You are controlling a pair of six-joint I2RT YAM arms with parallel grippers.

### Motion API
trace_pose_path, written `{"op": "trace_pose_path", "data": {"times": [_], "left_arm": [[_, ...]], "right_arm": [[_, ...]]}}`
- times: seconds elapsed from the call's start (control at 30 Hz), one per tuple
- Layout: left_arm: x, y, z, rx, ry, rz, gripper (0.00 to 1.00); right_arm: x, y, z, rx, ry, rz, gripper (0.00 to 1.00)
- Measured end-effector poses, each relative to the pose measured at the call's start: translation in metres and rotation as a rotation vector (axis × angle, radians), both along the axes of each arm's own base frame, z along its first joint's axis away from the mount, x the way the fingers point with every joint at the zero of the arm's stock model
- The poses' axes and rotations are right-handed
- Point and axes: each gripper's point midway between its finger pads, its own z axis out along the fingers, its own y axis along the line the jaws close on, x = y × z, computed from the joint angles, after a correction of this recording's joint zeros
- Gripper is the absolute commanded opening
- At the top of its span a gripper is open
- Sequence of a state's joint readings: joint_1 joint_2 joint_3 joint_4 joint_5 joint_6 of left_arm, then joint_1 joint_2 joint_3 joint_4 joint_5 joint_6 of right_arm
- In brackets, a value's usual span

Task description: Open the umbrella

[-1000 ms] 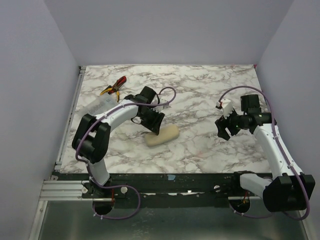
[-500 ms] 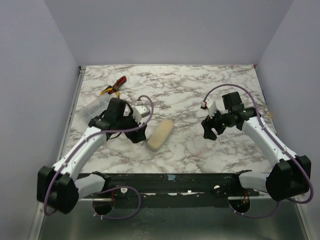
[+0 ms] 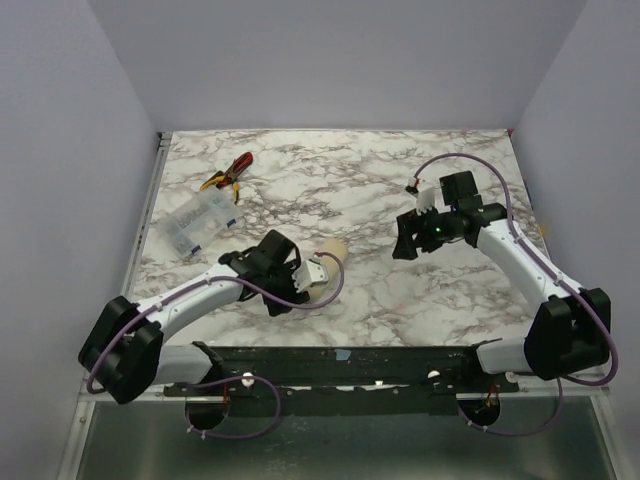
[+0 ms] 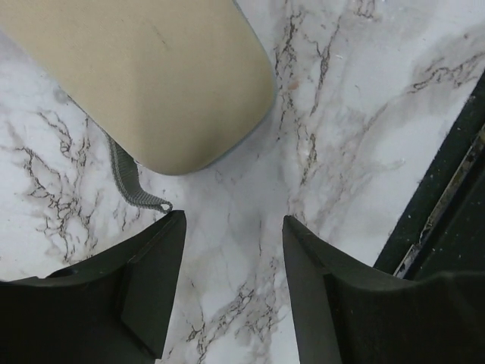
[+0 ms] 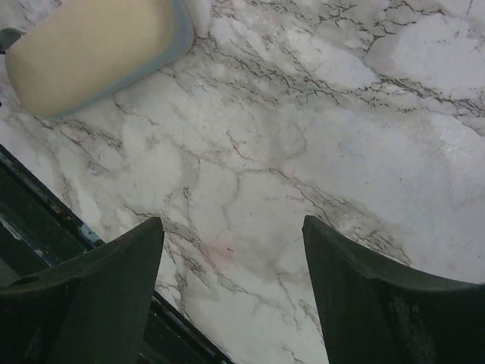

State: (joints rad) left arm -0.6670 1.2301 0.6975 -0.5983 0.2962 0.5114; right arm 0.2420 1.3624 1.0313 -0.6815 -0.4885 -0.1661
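The umbrella (image 3: pixel 331 250) lies folded on the marble table, a compact beige bundle largely covered by my left arm in the top view. My left gripper (image 3: pixel 299 288) hovers just beside its near end, close to the table's front edge. In the left wrist view the umbrella's rounded beige end (image 4: pixel 151 76) and its grey strap (image 4: pixel 126 173) lie just beyond my left gripper (image 4: pixel 231 221), which is open over bare marble. My right gripper (image 3: pixel 401 247) stands open to the umbrella's right, apart from it. The right wrist view has the umbrella (image 5: pixel 91 53) far off at the top left of the right gripper (image 5: pixel 231 221).
Red-and-yellow pliers (image 3: pixel 228 172) lie at the back left. A clear plastic box (image 3: pixel 195 222) sits near the left edge. The black front rail (image 3: pixel 340 355) borders the table close to my left gripper, and it shows in the wrist views too (image 4: pixel 447 220).
My left arm has swung toward the front edge, and its gripper now sits just beside the umbrella's near end. The umbrella has turned more upright in the top view. My right gripper moved left, toward it.
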Motion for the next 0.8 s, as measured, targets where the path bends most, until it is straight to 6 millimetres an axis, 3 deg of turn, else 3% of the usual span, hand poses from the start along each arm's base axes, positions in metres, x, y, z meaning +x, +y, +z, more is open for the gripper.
{"op": "trace_pose_path", "data": {"times": [0.17, 0.4, 0.63, 0.8], "left_arm": [[0.020, -0.017, -0.006, 0.023, 0.010, 0.044, 0.47], [0.059, -0.054, 0.002, -0.034, -0.010, 0.122, 0.43], [0.093, -0.091, 0.021, -0.107, -0.028, 0.157, 0.42], [0.096, -0.108, 0.030, -0.172, -0.028, 0.150, 0.42]], "right_arm": [[0.002, -0.001, 0.000, 0.027, 0.040, -0.071, 0.78], [0.009, -0.014, -0.011, 0.072, 0.156, -0.214, 0.78], [0.016, -0.001, -0.015, 0.149, 0.211, -0.242, 0.84], [0.023, 0.011, -0.026, 0.225, 0.278, -0.275, 0.86]]}}
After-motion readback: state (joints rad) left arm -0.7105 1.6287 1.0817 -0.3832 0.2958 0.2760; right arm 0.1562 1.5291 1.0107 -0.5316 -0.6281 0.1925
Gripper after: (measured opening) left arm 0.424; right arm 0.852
